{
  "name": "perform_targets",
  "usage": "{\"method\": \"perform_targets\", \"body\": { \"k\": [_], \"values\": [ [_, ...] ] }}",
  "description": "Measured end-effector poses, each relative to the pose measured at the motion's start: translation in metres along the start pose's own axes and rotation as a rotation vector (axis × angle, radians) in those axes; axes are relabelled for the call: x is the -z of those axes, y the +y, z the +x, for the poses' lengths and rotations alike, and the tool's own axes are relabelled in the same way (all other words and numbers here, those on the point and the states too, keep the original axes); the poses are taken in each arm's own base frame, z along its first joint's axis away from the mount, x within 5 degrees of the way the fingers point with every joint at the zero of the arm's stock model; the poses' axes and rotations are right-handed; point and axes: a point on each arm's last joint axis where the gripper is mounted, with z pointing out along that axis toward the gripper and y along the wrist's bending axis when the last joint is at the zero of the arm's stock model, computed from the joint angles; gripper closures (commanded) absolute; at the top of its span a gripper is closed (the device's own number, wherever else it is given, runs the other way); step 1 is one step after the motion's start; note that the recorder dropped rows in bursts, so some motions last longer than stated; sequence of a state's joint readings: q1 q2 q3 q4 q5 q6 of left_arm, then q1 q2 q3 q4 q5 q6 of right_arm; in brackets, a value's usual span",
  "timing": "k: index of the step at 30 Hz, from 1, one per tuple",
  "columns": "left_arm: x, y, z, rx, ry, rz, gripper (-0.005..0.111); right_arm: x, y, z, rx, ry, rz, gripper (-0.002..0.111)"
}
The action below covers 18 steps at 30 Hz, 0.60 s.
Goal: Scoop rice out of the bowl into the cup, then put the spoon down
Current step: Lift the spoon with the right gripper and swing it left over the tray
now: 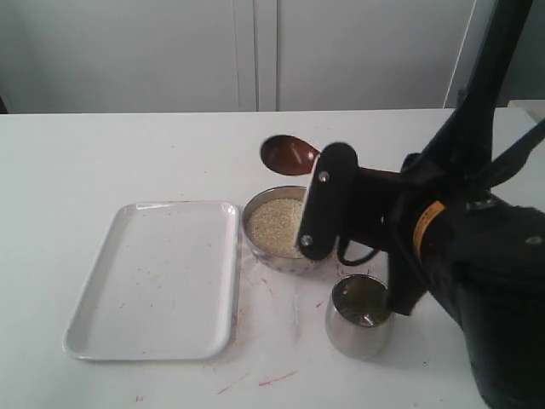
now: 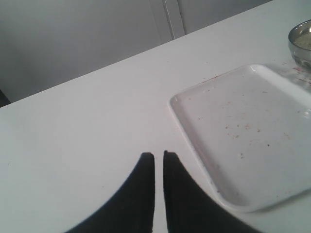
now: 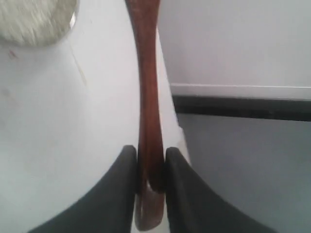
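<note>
Noting state, left side first. Left gripper [image 2: 159,158]: fingers drawn almost together, nothing between them, hanging above the bare table [image 2: 87,126] just beside the white tray [image 1: 149,281]. Tray holds only a few specks.

Centre: bowl [image 1: 271,261] stands just right of the tray, touching or nearly so, with rice [image 1: 274,226] lying well below the rim. Spoon [image 1: 289,155] is held in the air above the bowl's far edge, its oval end tipped toward the camera; no grains visible on it.

Right: cup [image 1: 358,332] stands upright near the bowl, toward the front. Its inside reads dark and reflective, so I cannot tell whether rice is in it. Right gripper [image 3: 149,153]: fingers clamped on the spoon's handle near its end.

Judgement: spoon is in hand, a scoop looks due, and transfer is unconfirmed. Setting the spoon down is not yet done.
</note>
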<state>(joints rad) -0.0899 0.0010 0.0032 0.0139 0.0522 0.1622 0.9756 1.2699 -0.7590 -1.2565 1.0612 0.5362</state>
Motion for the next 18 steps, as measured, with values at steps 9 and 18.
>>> {"method": "perform_targets", "body": {
  "k": [9, 18],
  "values": [
    [0.000, 0.000, 0.000, 0.000, 0.000, 0.000, 0.092, 0.022, 0.002, -0.044, -0.473, -0.370, -0.362, 0.108],
    [0.000, 0.000, 0.000, 0.000, 0.000, 0.000, 0.092, 0.044, 0.000, -0.073, -0.908, -0.539, -0.681, 0.108]
  ]
}}
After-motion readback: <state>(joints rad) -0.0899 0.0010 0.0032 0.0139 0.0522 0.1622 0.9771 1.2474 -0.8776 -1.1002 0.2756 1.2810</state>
